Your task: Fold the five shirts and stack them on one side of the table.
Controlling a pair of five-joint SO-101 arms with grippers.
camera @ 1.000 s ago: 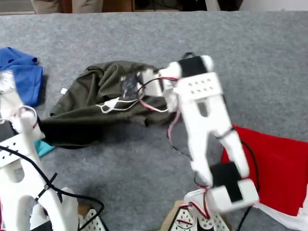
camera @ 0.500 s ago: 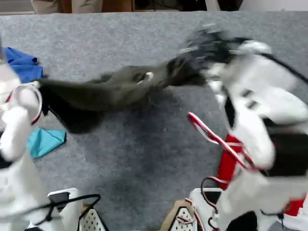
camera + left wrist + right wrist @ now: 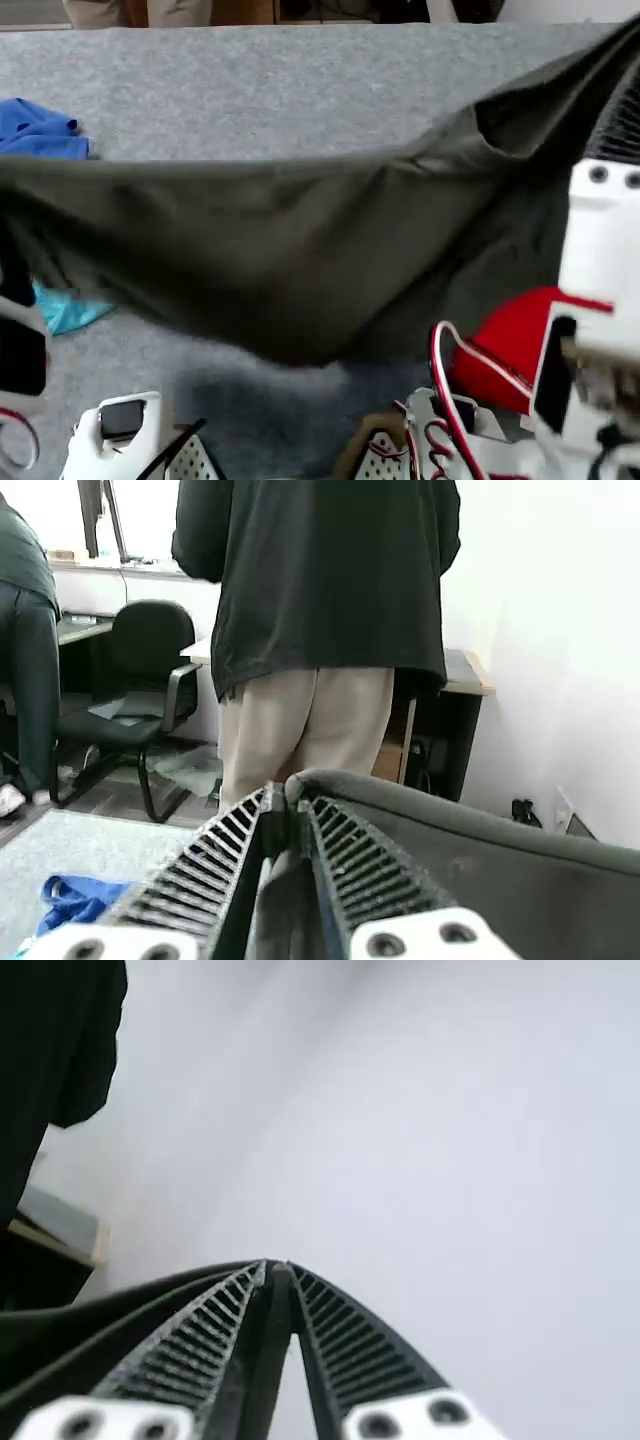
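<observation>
One olive shirt (image 3: 300, 250) spans nearly the whole high view, held in the air over the counter (image 3: 300, 90) as a stretched band from the left edge up to the upper right corner, its middle sagging toward lower centre. Both pairs of jaws are closed on it: the left jaws pinch one edge of the cloth between their ribbed faces, and the right jaws clamp another edge the same way. The main risk, as I judge it, is a slip. Each hold is a narrow pinch on an edge, so more spreading could pull the cloth free and drop the shirt in a heap. Uneven lowering is the next worry, since the sagging belly would touch down first and bunch into creases instead of lying flat. The red shirt (image 3: 500, 360) at lower right lies under the hanging cloth and could be covered or dragged. A looped cable (image 3: 437, 360) beside it could snag the hem. The blue shirt (image 3: 40, 130) at upper left and the teal shirt (image 3: 65, 310) at the left edge could be swept along too.
</observation>
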